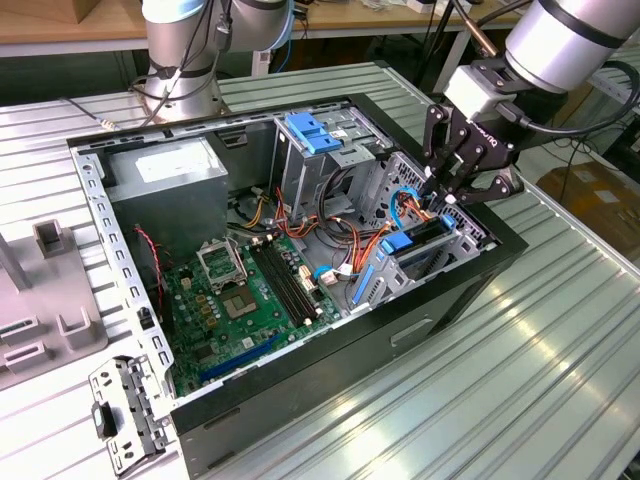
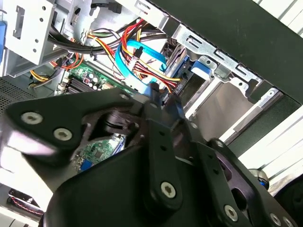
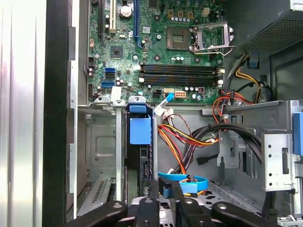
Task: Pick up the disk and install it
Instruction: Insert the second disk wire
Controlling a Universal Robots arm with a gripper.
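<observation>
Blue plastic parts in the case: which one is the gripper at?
The blue-edged disk standing on edge in the drive bay, under the gripper; the other blue bracket sits atop the far cage.

An open black computer case (image 1: 400, 330) lies on a ribbed metal table (image 1: 560, 340), showing a green motherboard (image 1: 240, 300), a grey power supply box (image 1: 165, 170) at the far left, bundled coloured cables (image 3: 189, 142), and a loose metal bracket (image 1: 125, 415) nearby.

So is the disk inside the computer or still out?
Inside. The disk stands on edge in its metal bay at the case's front, blue carrier on top, the hand right above it.
</observation>
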